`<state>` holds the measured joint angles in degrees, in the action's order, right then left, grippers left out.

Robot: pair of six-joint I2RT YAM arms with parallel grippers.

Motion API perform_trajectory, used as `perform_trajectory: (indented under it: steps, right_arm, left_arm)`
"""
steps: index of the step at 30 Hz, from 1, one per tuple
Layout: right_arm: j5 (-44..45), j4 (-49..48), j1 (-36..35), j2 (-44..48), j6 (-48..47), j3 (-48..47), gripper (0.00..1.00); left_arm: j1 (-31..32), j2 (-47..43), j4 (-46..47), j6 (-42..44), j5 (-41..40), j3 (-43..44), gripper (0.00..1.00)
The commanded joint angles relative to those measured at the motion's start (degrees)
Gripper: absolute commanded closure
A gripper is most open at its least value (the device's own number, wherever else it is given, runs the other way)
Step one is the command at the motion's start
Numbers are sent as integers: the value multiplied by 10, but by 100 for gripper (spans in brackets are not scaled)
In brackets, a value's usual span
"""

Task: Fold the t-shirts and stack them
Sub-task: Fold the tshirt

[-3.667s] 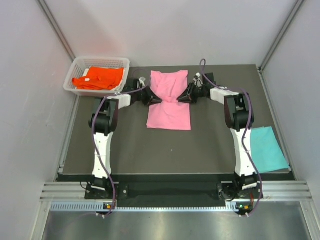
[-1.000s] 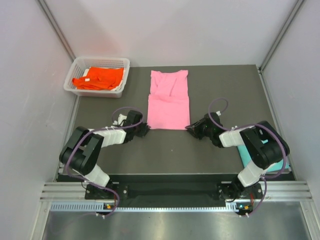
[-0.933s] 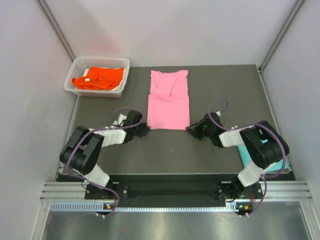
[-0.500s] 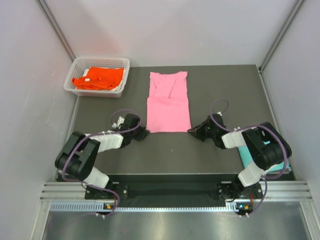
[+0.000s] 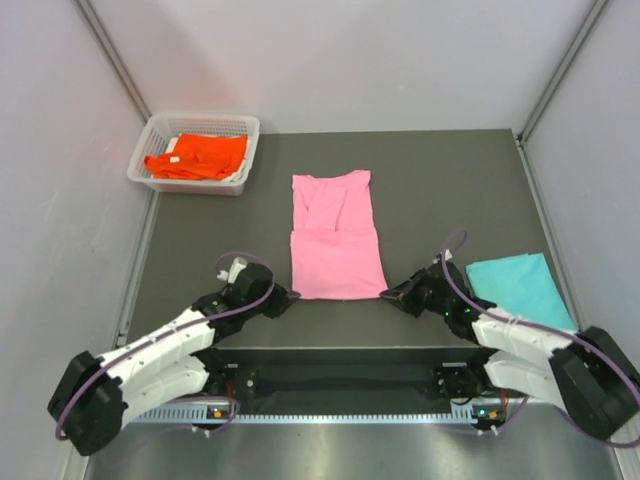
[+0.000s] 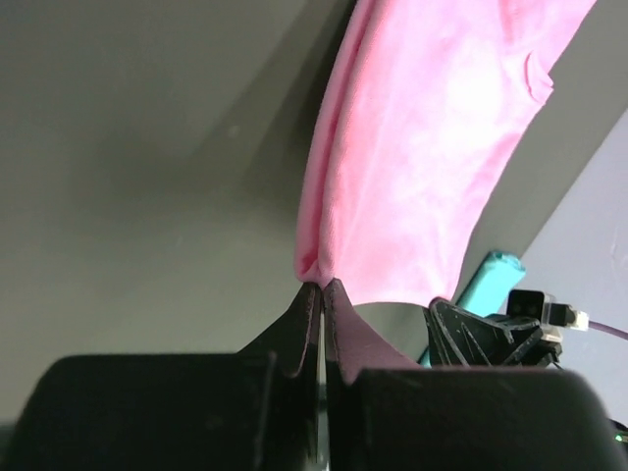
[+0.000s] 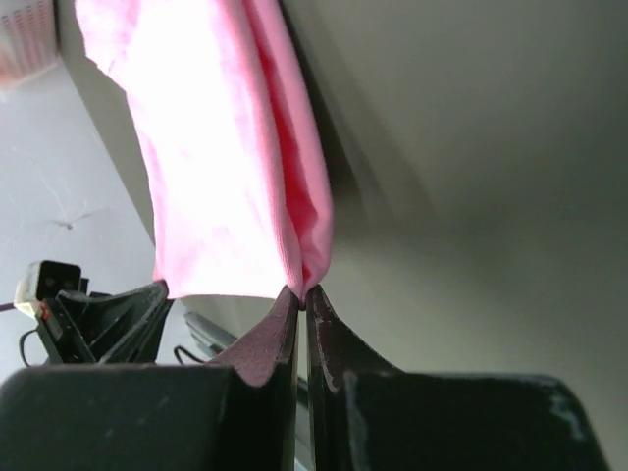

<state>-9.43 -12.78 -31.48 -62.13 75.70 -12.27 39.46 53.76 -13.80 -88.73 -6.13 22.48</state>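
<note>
The light pink t-shirt (image 5: 335,235) lies folded lengthwise in the middle of the dark table. My left gripper (image 5: 289,297) is shut on its near left corner; in the left wrist view the pink cloth (image 6: 412,157) is pinched at my fingertips (image 6: 321,287). My right gripper (image 5: 385,296) is shut on the near right corner; the right wrist view shows the pink cloth (image 7: 235,167) pinched there (image 7: 300,290). The teal t-shirt (image 5: 520,290) lies folded at the right edge. The bright orange t-shirt (image 5: 197,156) sits in the basket.
The white wire-mesh basket (image 5: 158,128) stands at the far left corner. Grey walls close in the table on three sides. The metal rail with the arm bases (image 5: 340,385) runs along the near edge.
Both grippers have pulled the pink shirt's near edge toward the table's front. The arms have drawn back toward the near edge, and the teal shirt is more exposed.
</note>
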Motion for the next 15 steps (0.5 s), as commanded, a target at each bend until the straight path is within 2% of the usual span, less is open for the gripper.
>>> perform_trajectory:
  steps: [1, 4, 8, 12, 15]
  right_arm:
    - [45, 73, -40, 105, 39, 23, 100]
    - [68, 142, -74, 191, 70, 42, 100]
    - [84, 216, -107, 261, 70, 32, 100]
    - [84, 239, -98, 240, 13, -30, 100]
    - [55, 230, -48, 162, -58, -106, 100]
  left_arm:
    - [37, -71, -105, -61, -39, -25, 100]
    - [74, -117, -146, -84, -53, -29, 100]
    - [97, -120, -169, -50, -64, 11, 100]
    - [99, -27, -178, 72, -98, 136, 100]
    - [93, 34, -163, 138, -167, 215, 100]
